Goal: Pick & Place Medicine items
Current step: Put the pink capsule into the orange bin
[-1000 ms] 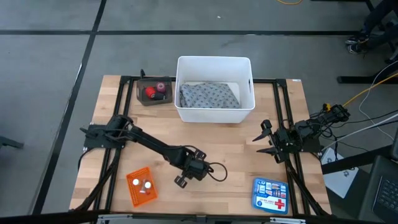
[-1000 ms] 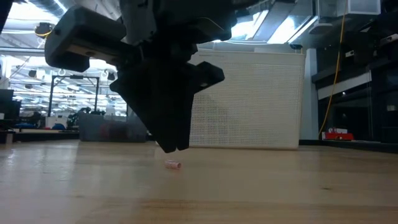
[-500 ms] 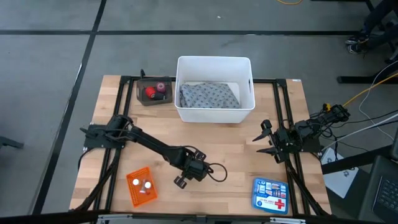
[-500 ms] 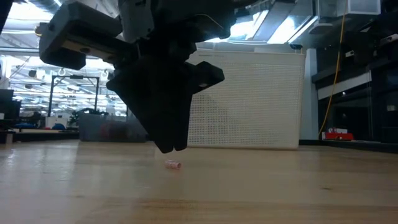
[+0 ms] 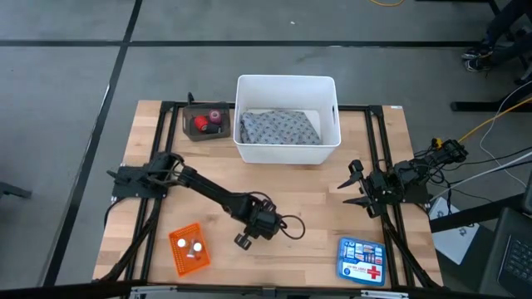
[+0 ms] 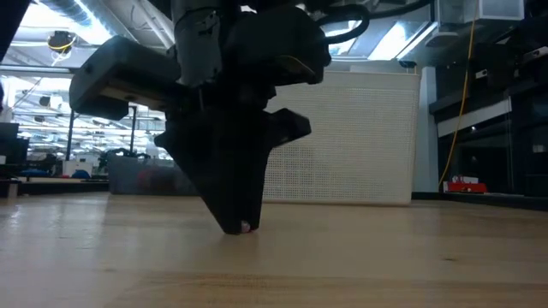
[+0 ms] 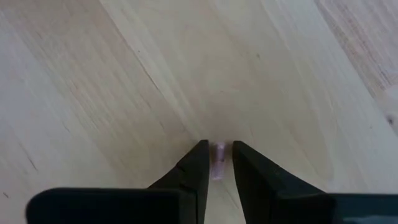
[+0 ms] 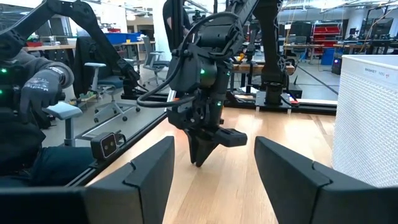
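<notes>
Jaws of the left gripper [image 7: 217,163] stand slightly parted, tips down at the bare table [image 5: 316,191], straddling the small pink piece [image 7: 219,153] without clamping it. Right gripper [image 5: 356,188] waits spread, well apart.

Two matte-black jointed arms, left arm [image 5: 212,195] slim with bulky wrist block, loose black cable loop by wrist, green indicator light on housing, left gripper [image 7: 217,163] fingers narrow dark wedges, right gripper [image 8: 212,163] fingers broad flat black plates
</notes>
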`<state>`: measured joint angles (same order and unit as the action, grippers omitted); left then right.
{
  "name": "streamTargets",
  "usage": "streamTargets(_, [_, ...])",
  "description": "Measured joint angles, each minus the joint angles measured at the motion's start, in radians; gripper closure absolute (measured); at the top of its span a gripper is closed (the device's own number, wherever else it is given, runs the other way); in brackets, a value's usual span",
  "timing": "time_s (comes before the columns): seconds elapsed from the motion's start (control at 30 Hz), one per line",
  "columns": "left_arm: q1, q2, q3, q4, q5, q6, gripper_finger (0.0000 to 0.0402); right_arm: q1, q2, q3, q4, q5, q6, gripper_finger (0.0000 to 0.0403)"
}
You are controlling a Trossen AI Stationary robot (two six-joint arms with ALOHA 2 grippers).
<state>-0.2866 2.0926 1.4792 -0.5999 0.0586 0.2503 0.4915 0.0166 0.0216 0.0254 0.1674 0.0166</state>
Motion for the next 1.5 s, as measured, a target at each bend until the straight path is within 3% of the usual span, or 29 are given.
streamTargets(0.5, [0.014, -0.006, -0.001, -0.052, 0.001, -0.015, 0.0389, 0.0, 0.0, 0.0, 0.0, 0.0, 0.0, 0.0179])
streamTargets(0.8, [0.011, -0.157, -0.007, -0.188, 0.084, -0.053, 0.039, 0.0, 0.0, 0.0, 0.0, -0.001, 0.0, 0.0179])
streamTargets(1.13, [-0.077, -0.407, -0.004, -0.4, 0.273, -0.284, 0.039, 0.0, 0.0, 0.0, 0.0, -0.003, 0.0, 0.0179])
streamTargets(1.3, [-0.181, -0.49, -0.004, -0.405, 0.271, -0.428, 0.0392, 0.0, 0.0, 0.0, 0.0, -0.003, 0.0, 0.0179])
streamTargets(1.5, [-0.329, -0.51, -0.004, -0.406, 0.189, -0.612, 0.039, 0.0, 0.0, 0.0, 0.0, -0.003, 0.0, 0.0179])
